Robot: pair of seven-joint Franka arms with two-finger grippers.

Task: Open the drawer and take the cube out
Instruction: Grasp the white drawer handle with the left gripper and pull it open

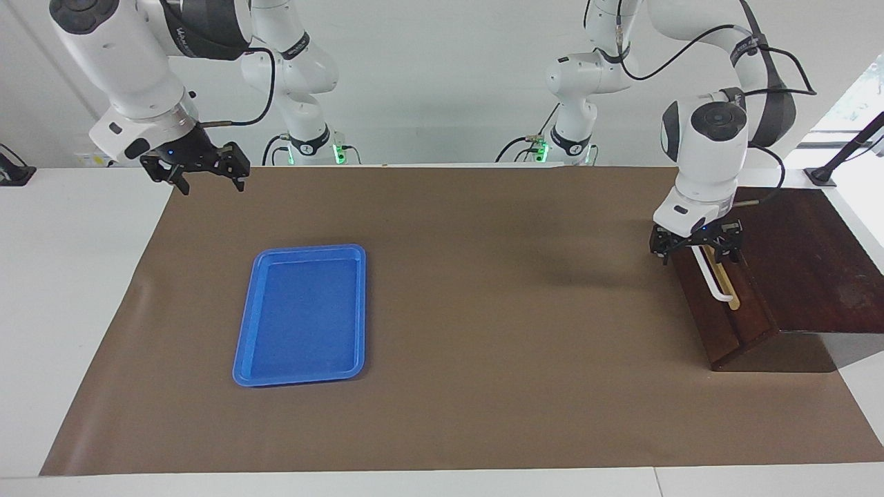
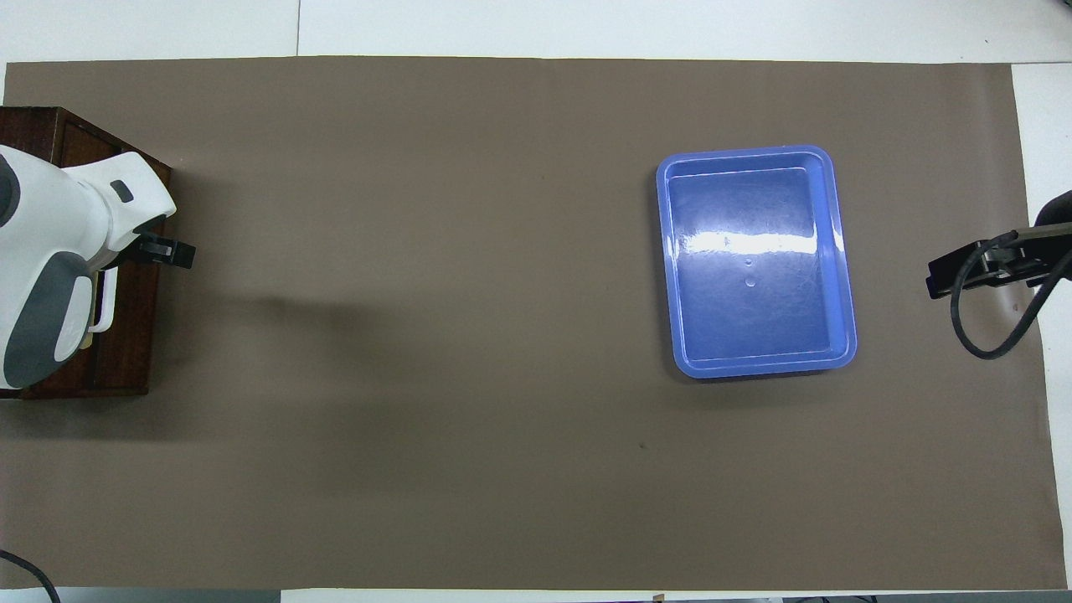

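Drawer (image 1: 722, 304) position: set in the dark wooden box (image 1: 808, 269) at the left arm's end of the table, dark front facing the table's middle. A tan backing plate shows behind the white bar handle (image 1: 713, 276), and the drawer appears shut. No cube is visible in either view; it is presumably inside.

Left gripper (image 1: 696, 247): in the air in front of the drawer, out from the handle towards the table's middle, fingers spread, holding nothing. It is not in contact with the handle.

Right gripper (image 1: 206, 169): waits in the air over the table edge at the right arm's end, fingers spread and empty.

Blue tray (image 1: 302, 314): lies on the brown mat (image 1: 483, 345), about as far from the robots as the right gripper and well apart from the box.

Probable faults from this state:
- Gripping the handle at its end rather than its middle may skew the drawer and jam it on the pull.
- A descent slightly off the bar would close the fingers on air or strike the drawer front.
- The box is not visibly fixed; a hard pull could drag the whole box across the mat instead of sliding the drawer out.
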